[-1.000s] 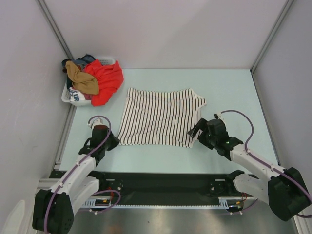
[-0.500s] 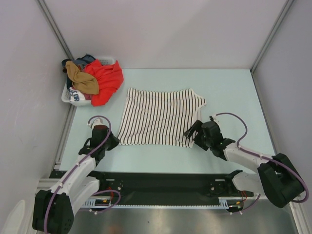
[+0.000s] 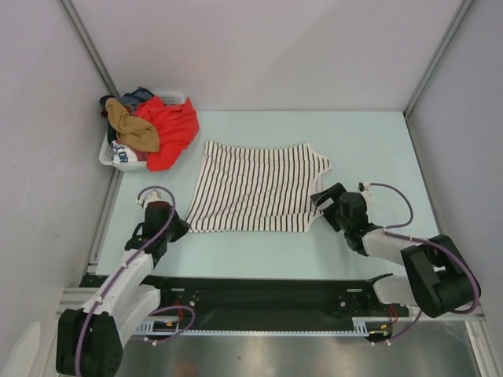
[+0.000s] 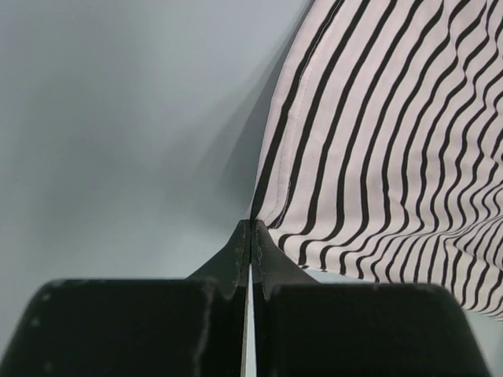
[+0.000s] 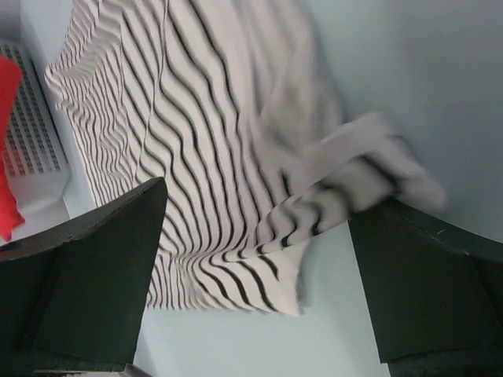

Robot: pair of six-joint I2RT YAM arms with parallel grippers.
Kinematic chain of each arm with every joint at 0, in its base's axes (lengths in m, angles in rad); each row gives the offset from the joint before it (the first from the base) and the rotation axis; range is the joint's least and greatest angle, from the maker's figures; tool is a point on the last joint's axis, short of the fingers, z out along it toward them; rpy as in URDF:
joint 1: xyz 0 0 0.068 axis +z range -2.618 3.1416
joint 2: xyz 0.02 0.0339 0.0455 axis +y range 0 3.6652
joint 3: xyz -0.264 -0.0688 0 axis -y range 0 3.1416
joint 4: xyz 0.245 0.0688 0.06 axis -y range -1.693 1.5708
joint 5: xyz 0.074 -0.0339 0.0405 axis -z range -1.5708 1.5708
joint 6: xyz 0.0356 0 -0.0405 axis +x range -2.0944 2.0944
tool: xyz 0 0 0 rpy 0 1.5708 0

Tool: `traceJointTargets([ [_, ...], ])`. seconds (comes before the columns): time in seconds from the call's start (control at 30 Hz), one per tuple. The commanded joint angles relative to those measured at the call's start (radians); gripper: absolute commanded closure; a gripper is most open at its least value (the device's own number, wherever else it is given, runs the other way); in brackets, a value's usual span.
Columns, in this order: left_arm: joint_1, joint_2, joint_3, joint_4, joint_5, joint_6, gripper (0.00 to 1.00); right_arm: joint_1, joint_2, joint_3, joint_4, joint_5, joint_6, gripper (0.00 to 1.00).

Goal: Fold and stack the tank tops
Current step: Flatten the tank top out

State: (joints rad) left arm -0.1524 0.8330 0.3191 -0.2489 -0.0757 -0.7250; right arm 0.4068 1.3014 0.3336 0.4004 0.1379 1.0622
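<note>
Basket: white laundry basket (image 3: 108, 155) at the far-left corner of the table (image 3: 369, 149), piled with clothes.
Tan top: tan-brown tank top (image 3: 132, 129) crumpled on the left of that pile, not folded.
Red item: red garment (image 3: 174, 129) just beside the tan one, hanging over the basket's right rim toward the tabletop.
My left gripper: left gripper (image 4: 251, 228) low over the near-left part of the table. My fingers are pressed together and pinch the near-left corner of the striped tank top (image 3: 255, 188). That corner sits a bit off the surface, with a shadow under it.
Striped top: white with thin black stripes, spread open mid-table, one layer, not folded. Straight hem edge faces the left edge, strap end faces the right edge. Well apart from the tan top, near the red garment.
My right gripper: right gripper (image 5: 259, 204) at the near-right corner of the striped top, fingers spread wide. A strap lies between them in the wrist view, blurred. I am not gripping anything, and I cannot tell whether a fingertip touches the cloth.
</note>
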Motion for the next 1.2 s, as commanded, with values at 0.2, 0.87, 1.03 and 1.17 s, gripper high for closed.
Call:
traceJointTargets([
  [0.2,0.059,-0.061,-0.021,0.010,-0.001,0.025,1.00,-0.264,-0.094,-0.006,-0.164,0.100,-0.108,0.00],
  [0.87,0.059,-0.071,-0.017,0.011,-0.001,0.038,1.00,-0.232,-0.076,0.008,-0.192,-0.196,0.002,0.04],
  [1.03,0.059,-0.077,-0.015,0.005,-0.006,0.036,1.00,-0.198,-0.005,-0.004,-0.094,-0.208,0.103,0.03],
  [1.17,0.059,-0.074,-0.015,0.008,-0.004,0.036,1.00,-0.191,0.050,-0.010,-0.005,-0.196,0.146,0.12],
])
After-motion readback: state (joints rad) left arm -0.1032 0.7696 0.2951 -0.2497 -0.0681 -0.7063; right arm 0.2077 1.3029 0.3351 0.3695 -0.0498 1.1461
